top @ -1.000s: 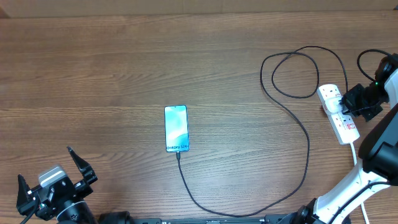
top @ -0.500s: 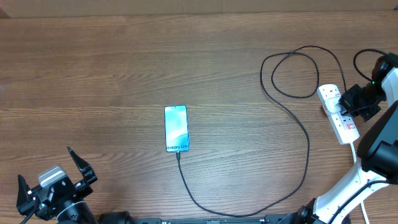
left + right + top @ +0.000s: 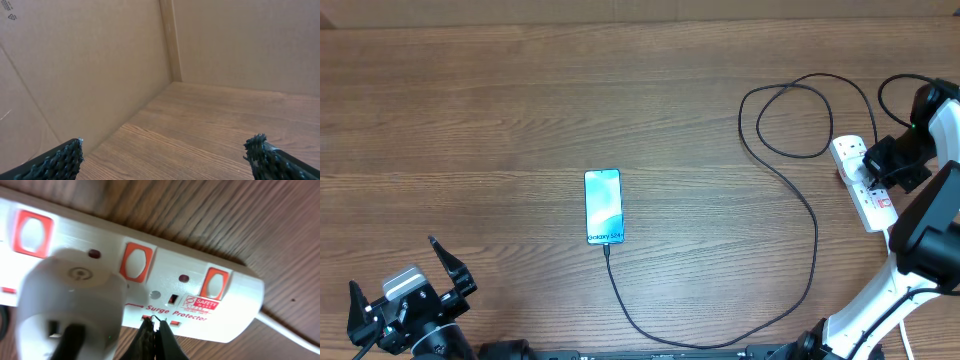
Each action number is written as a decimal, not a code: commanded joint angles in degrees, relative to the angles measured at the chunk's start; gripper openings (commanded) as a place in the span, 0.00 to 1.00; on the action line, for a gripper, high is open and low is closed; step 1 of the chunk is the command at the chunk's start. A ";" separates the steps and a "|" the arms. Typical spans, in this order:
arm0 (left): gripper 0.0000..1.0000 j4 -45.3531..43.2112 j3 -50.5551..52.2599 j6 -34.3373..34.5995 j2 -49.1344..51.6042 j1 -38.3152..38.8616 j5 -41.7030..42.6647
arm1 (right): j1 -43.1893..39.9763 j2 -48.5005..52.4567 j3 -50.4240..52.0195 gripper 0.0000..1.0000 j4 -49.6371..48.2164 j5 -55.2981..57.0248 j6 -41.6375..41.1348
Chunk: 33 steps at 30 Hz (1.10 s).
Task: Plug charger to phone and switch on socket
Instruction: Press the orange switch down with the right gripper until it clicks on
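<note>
The phone (image 3: 603, 206) lies flat mid-table with its light blue screen up. The black charger cable (image 3: 812, 230) runs from the phone's near end, curves right and loops up to the white socket strip (image 3: 861, 181) at the far right. In the right wrist view the socket (image 3: 235, 287) fills the frame with red switches and a white adapter (image 3: 70, 302) plugged in. My right gripper (image 3: 154, 322) is shut, tips at the strip's near edge by a small red mark; it also shows in the overhead view (image 3: 873, 175). My left gripper (image 3: 402, 285) is open and empty at the front left corner.
The socket's white cord (image 3: 893, 245) runs toward the front right past my right arm. The left wrist view shows cardboard walls (image 3: 90, 65) meeting at a corner beside the wooden table (image 3: 210, 125).
My right gripper has shifted slightly up and left over the socket strip. The phone, the cable and my left arm have not moved.
</note>
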State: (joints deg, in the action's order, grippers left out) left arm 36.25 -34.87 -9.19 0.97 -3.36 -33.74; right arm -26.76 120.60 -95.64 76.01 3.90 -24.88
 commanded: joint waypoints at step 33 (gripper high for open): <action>1.00 -4.31 0.04 0.39 -0.72 0.28 25.42 | 1.64 -23.21 0.76 0.04 -1.07 3.91 -3.41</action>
State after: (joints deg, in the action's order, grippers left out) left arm 31.70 -34.85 -9.13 0.95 -3.36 -6.94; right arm -22.04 93.08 -95.35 76.42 9.13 -27.83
